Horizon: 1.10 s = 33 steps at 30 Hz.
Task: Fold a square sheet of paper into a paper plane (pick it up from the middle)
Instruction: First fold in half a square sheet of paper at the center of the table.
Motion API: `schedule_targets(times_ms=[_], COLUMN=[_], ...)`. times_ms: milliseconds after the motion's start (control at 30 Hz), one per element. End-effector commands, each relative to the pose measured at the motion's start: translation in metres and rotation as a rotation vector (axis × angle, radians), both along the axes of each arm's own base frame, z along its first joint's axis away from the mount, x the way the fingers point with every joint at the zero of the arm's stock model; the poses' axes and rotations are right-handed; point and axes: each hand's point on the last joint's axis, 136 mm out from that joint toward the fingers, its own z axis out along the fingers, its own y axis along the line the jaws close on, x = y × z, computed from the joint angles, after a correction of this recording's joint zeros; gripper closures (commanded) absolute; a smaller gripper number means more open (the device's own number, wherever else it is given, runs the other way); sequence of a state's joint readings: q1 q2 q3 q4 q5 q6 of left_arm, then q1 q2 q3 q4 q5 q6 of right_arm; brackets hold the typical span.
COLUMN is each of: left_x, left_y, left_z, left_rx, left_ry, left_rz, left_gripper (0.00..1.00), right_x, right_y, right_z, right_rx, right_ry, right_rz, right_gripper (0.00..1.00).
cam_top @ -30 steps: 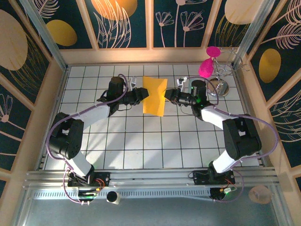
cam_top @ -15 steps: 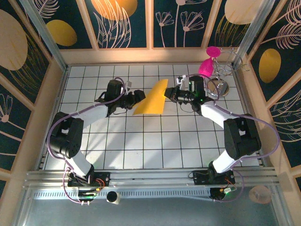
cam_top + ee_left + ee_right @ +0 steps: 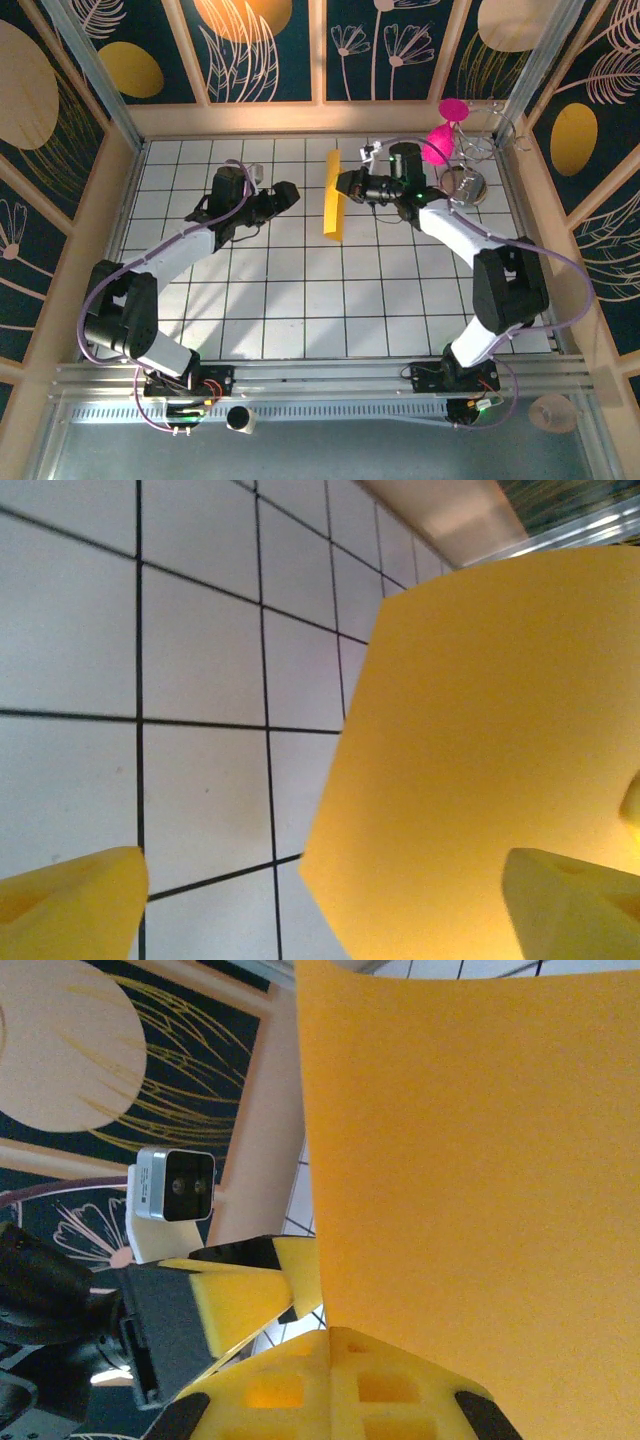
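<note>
right gripper is clamping the square sheet of paper; left gripper is hanging open. mid-fold, likely needing left regrasp

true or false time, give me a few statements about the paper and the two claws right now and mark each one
1. The right claw is shut on the square sheet of paper. True.
2. The left claw grips the sheet too. False: it is open and stands apart from the paper, to its left.
3. The sheet lies flat on the table. False: it is held up on edge and looks like a narrow strip from overhead.
4. A pink object sits near the table's far right corner. True.
</note>
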<state>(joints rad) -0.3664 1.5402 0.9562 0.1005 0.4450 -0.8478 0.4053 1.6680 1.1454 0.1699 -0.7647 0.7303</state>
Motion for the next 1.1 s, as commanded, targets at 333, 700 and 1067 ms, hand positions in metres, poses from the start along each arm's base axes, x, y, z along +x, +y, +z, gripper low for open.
schedule_targets(times_ms=[333, 700, 1067], left_x=[-0.014, -0.014, 0.01], left_y=[-0.006, -0.027, -0.045], left_z=[-0.059, -0.094, -0.117], left_rx=[-0.008, 0.049, 0.232], left_ry=[0.156, 0.231, 0.227], left_rz=[-0.042, -0.078, -0.078], left_gripper=[0.1, 0.16, 0.22], right_x=[0.016, 0.026, 0.041], right_y=[0.005, -0.013, -0.011], right_z=[-0.1, -0.16, -0.171], right_rx=[0.076, -0.116, -0.184], right_ry=[0.218, 0.241, 0.205], right_rz=[0.005, -0.031, 0.018], right_gripper=[0.99, 0.98, 0.97])
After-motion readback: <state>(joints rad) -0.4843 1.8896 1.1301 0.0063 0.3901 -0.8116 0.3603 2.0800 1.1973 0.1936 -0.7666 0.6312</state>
